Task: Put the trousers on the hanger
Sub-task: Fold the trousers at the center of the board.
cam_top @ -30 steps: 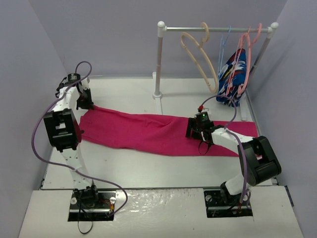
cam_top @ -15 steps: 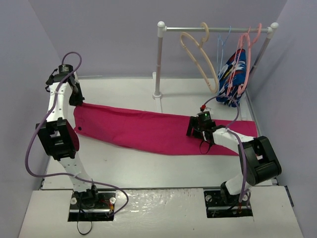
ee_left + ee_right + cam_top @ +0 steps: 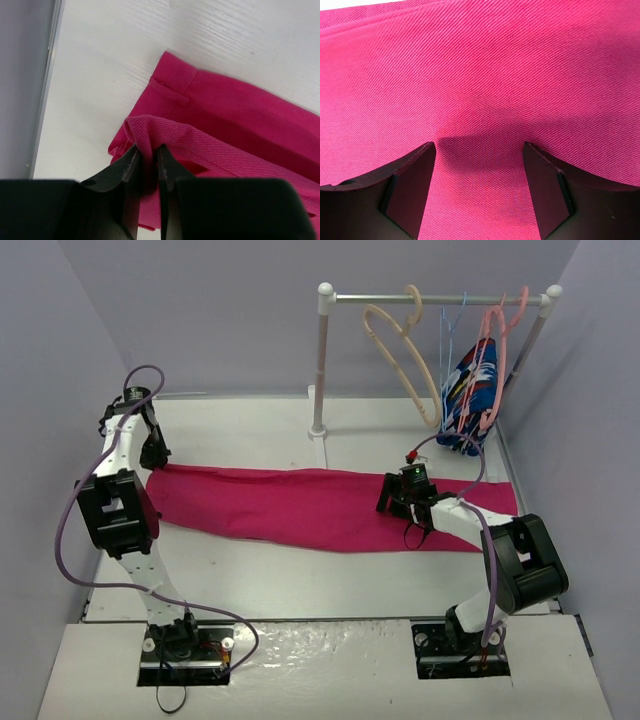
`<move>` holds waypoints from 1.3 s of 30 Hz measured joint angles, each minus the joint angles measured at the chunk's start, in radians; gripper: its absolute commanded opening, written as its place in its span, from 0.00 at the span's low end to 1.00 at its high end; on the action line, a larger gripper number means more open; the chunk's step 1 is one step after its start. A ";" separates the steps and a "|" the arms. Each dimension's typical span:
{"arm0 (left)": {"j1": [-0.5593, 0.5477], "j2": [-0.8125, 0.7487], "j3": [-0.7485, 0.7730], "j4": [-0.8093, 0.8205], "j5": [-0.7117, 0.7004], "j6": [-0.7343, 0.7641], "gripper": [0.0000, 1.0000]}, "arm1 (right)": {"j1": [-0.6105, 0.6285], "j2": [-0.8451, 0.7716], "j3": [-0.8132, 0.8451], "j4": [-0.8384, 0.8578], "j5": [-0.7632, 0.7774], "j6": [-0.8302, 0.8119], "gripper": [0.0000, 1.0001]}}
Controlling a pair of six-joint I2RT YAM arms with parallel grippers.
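The magenta-pink trousers [image 3: 300, 502] lie stretched across the table from left to right. My left gripper [image 3: 153, 455] is shut on a fold of the trousers [image 3: 210, 135] at their waistband end, at the far left. My right gripper [image 3: 396, 502] is open and hovers just above the trousers' right half; in the right wrist view its gripper [image 3: 479, 150] has pink cloth [image 3: 480, 75] between the spread fingers without pinching it. The beige hanger [image 3: 402, 355] hangs on the rail [image 3: 430, 298] at the back.
The rail stands on a white post [image 3: 321, 360] behind the trousers. A thin blue wire hanger [image 3: 452, 325], salmon-pink hangers [image 3: 497, 325] and a blue patterned garment [image 3: 468, 390] hang to the right of the beige hanger. Walls close in left and right.
My left gripper has pulled the trousers' left end out to the left and then a little back and down, stretching the cloth flatter. My right gripper has stayed in place.
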 measured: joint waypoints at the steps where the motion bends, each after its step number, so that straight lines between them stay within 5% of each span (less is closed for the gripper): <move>1: 0.000 0.011 -0.011 0.023 -0.001 0.002 0.29 | 0.000 0.000 0.000 0.000 0.000 0.000 0.68; 3: 0.002 0.033 -0.022 0.058 -0.007 0.005 0.42 | 0.000 0.000 -0.001 0.001 0.000 0.000 0.68; 5: 0.005 0.053 -0.028 0.084 -0.022 0.009 0.65 | 0.000 0.000 -0.001 0.002 0.000 0.000 0.68; 9: 0.011 0.058 -0.047 0.135 -0.076 0.021 0.83 | 0.000 -0.003 -0.005 0.006 0.000 -0.001 0.68; 14: 0.015 -0.045 -0.146 0.186 -0.106 0.020 0.82 | -0.001 -0.012 -0.014 0.010 0.000 -0.002 0.68; 23: -0.044 -0.464 -0.376 0.249 -0.077 0.001 0.83 | 0.014 -0.046 -0.026 -0.034 0.012 -0.031 0.68; 30: -0.024 -0.396 -0.398 0.291 -0.051 0.010 0.82 | 0.048 -0.047 -0.026 -0.048 0.039 -0.054 0.68; 36: -0.032 -0.374 -0.431 0.340 0.018 -0.019 0.65 | 0.096 -0.059 -0.026 -0.073 0.048 -0.071 0.67; 39: -0.039 -0.392 -0.464 0.360 0.042 -0.041 0.43 | 0.120 -0.063 -0.026 -0.085 0.041 -0.077 0.67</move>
